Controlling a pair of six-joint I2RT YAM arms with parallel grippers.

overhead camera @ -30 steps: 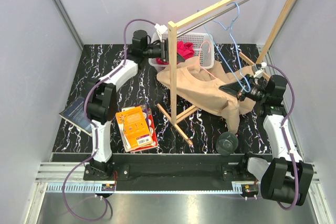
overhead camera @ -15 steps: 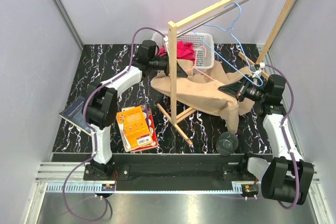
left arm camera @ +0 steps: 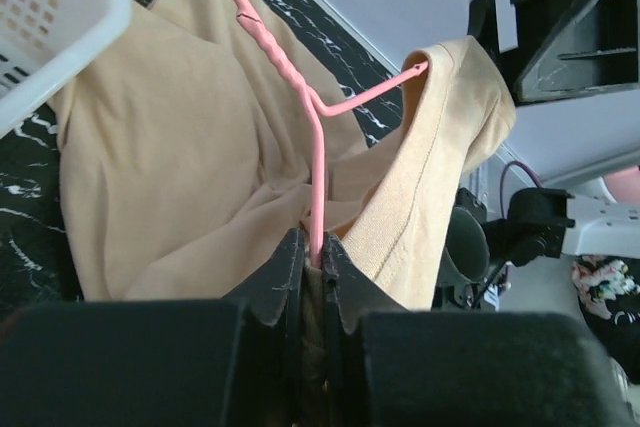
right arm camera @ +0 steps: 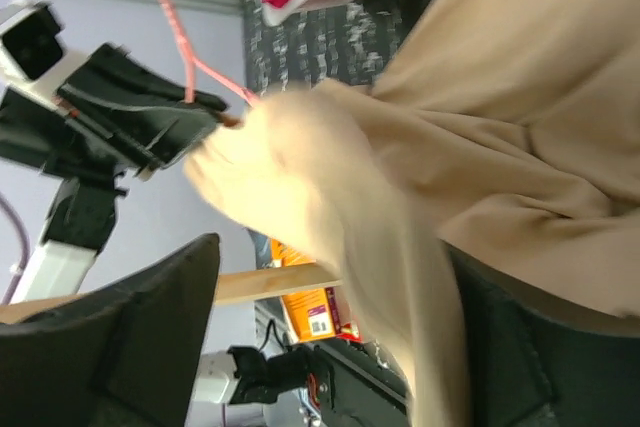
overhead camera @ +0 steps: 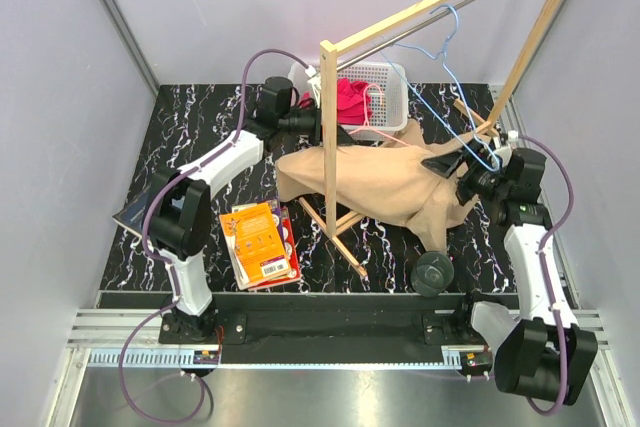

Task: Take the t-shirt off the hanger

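The beige t-shirt [overhead camera: 385, 185] lies spread over the table, partly draped on the pink hanger [overhead camera: 378, 133]. My left gripper [overhead camera: 316, 125] is shut on the hanger's wire [left arm camera: 316, 162], with some shirt cloth caught between its jaws; the t-shirt [left arm camera: 170, 157] hangs just beyond them. My right gripper [overhead camera: 456, 165] is at the shirt's right end with its jaws wide apart. In the right wrist view the t-shirt [right arm camera: 500, 117] sags, blurred, through the open right gripper [right arm camera: 335, 347]; the hanger [right arm camera: 165, 22] and the left gripper [right arm camera: 140, 117] show beyond it.
A wooden rack post [overhead camera: 328, 137] stands in front of the shirt, and a blue hanger [overhead camera: 447, 42] hangs on the rail. A white basket [overhead camera: 395, 97] of red clothes is behind. An orange box [overhead camera: 262, 242], a dark notebook [overhead camera: 140, 217] and a black round object [overhead camera: 433, 272] lie nearby.
My left gripper has closed on the pink hanger. My right gripper has opened and let go of the shirt, which has slumped lower and leftward on the table.
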